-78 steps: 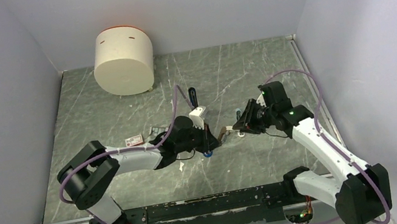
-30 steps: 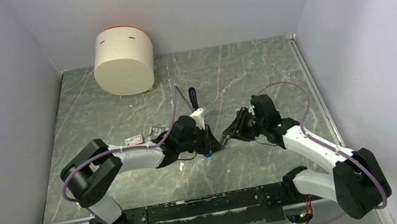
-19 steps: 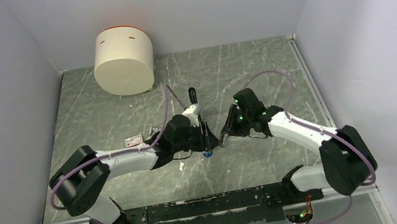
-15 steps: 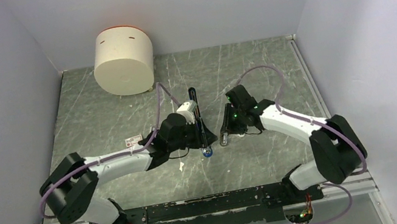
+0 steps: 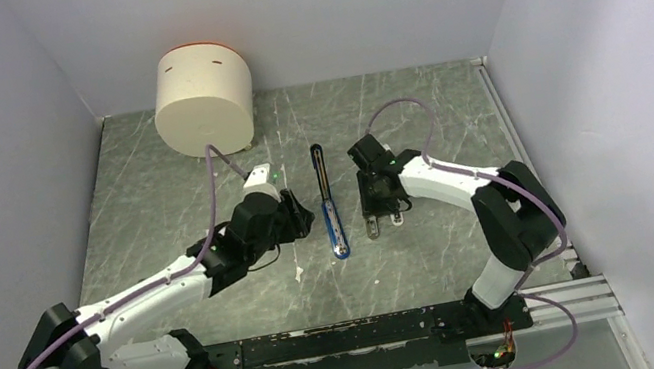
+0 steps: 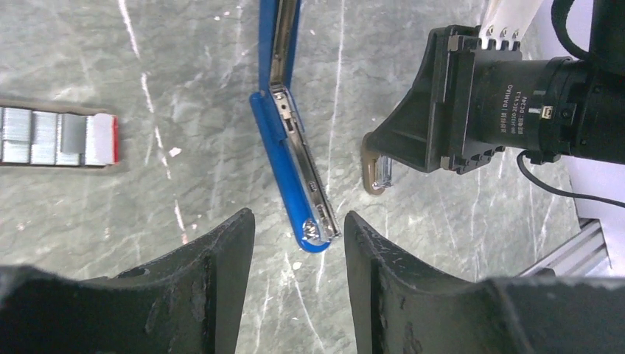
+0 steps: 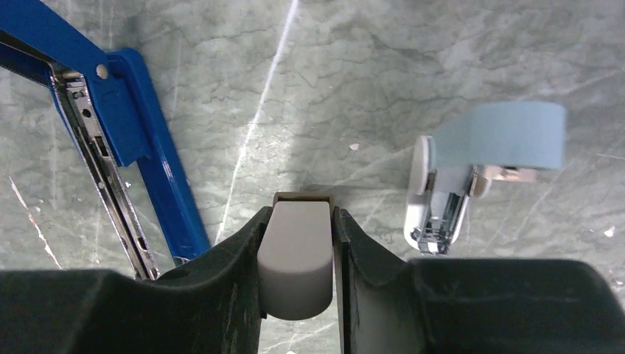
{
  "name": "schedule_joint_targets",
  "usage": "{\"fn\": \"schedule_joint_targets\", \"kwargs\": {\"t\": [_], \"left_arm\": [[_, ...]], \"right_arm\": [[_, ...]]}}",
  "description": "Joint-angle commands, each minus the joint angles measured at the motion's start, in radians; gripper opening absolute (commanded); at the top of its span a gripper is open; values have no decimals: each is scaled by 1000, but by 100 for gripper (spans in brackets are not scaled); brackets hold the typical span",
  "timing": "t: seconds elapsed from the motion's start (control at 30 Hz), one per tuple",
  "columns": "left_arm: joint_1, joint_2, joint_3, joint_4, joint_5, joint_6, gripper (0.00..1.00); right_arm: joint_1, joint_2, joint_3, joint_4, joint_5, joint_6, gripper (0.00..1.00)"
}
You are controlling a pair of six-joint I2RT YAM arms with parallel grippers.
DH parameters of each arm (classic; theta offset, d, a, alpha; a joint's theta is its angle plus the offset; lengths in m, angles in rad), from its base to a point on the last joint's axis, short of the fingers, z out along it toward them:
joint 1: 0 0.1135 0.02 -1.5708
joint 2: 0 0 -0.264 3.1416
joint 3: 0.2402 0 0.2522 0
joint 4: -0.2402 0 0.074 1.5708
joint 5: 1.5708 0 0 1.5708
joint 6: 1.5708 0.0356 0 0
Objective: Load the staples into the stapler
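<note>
Pulling back leftward off the stapler [image 5: 330, 206], the left end effector [image 6: 298, 215] is now standing open and empty. That stapler is lying unfolded on the desk [image 5: 154, 205] between both arms. The right end effector [image 7: 301, 221] is clamping a small tan piece [image 7: 296, 258]. The staples [image 6: 57, 139] are lying apart from the stapler.

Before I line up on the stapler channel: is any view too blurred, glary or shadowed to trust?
Left wrist: stapler sharp, silver channel glinting only mildly; staples cut off by the left edge. Right wrist: sharp, evenly lit, a soft shadow on the table beyond the held tan piece. Top external: even light, no glare, but the stapler is small there.
</note>
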Motion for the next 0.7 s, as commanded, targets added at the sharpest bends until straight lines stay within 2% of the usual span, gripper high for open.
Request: {"fn": "schedule_joint_targets", "kwargs": {"t": [0.0,0.4,0.53,0.57,0.67], "left_arm": [[10,-40,-24,-60,-73,2,53],[11,-52,-63,-49,-41,-16,55],[11,-68,-50,-67,-53,0,56],[11,-74,-44,-74,-60,4,57],[15,-99,-23,-106,-73,12,67]], "right_arm": [[26,51,57,-30,19,-33,32],[41,111,102,-57,53,-36,40],[54,91,102,-54,64,-25,46],[54,84,103,-55,65,-22,48],[56,50,111,-67,79,-12,50]]}}
